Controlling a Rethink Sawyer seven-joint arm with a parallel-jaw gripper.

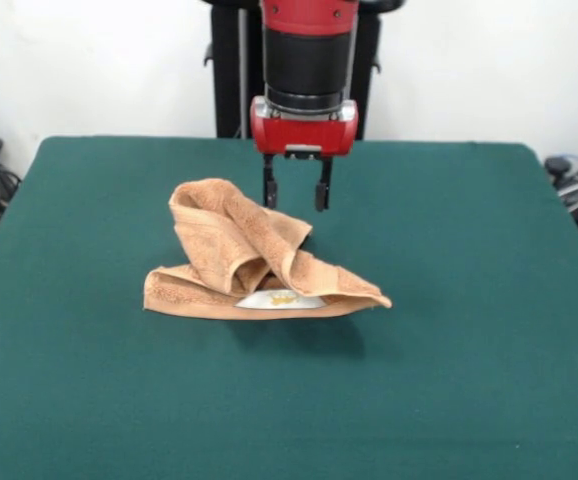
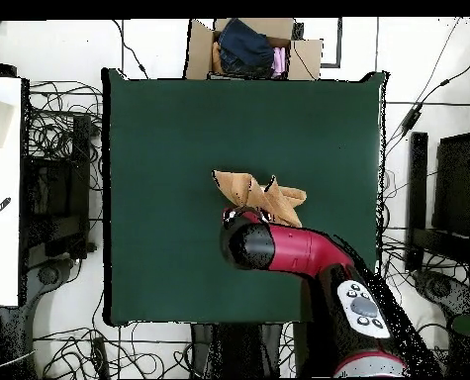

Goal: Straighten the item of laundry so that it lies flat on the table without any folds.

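The orange-tan towel [image 1: 254, 265] lies crumpled and folded over itself near the middle of the dark green table [image 1: 469, 380]. A white label [image 1: 279, 298] shows at its near edge. My gripper [image 1: 295, 190] hangs just above and behind the towel's far right part, fingers pointing down, open and empty. In the overhead view the towel [image 2: 258, 195] lies at the table's [image 2: 159, 148] centre, and the red arm [image 2: 288, 247] covers the gripper and the towel's near edge.
A cardboard box [image 2: 253, 47] with clothes stands off the table's far side in the overhead view. Cables and equipment lie on the floor at both sides.
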